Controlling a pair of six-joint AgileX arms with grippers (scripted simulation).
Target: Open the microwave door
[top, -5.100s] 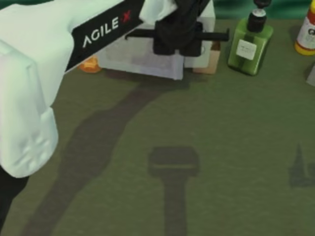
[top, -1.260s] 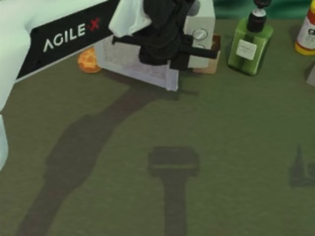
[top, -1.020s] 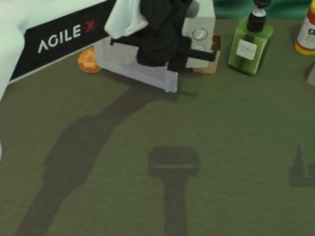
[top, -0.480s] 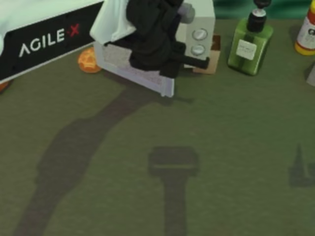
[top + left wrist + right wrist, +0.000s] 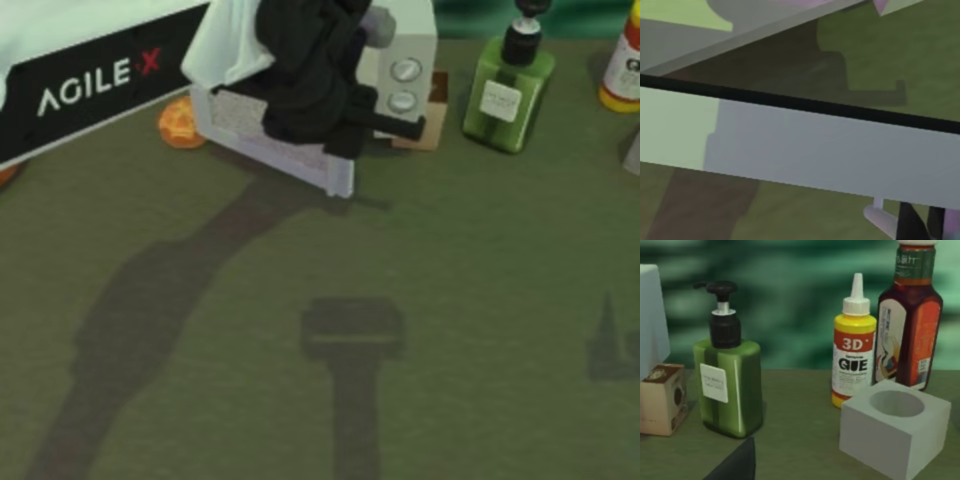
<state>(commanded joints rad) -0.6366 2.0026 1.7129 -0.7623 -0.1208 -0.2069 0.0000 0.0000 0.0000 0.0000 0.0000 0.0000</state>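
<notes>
The pale microwave (image 5: 410,45) stands at the back of the table, its two silver knobs (image 5: 404,84) uncovered. The microwave door (image 5: 285,150), with its speckled grey window, hangs ajar, its free edge swung out toward the table's front. My left gripper (image 5: 350,128) hovers over that free edge. In the left wrist view the door (image 5: 830,150) is a pale band, and the left gripper (image 5: 922,225) is shut on the thin handle strip (image 5: 880,220). My right gripper (image 5: 740,465) is parked, a dark tip in the right wrist view only.
An orange item (image 5: 180,122) lies left of the microwave and a small brown box (image 5: 434,108) sits right of it. Further right are a green pump bottle (image 5: 507,92), a yellow glue bottle (image 5: 622,75), a dark sauce bottle (image 5: 909,315) and a white block with a round hole (image 5: 895,432).
Over the last five seconds the door has swung from nearly shut to ajar, as my left gripper drew its free edge leftward and forward. In the last half second almost nothing moved.
</notes>
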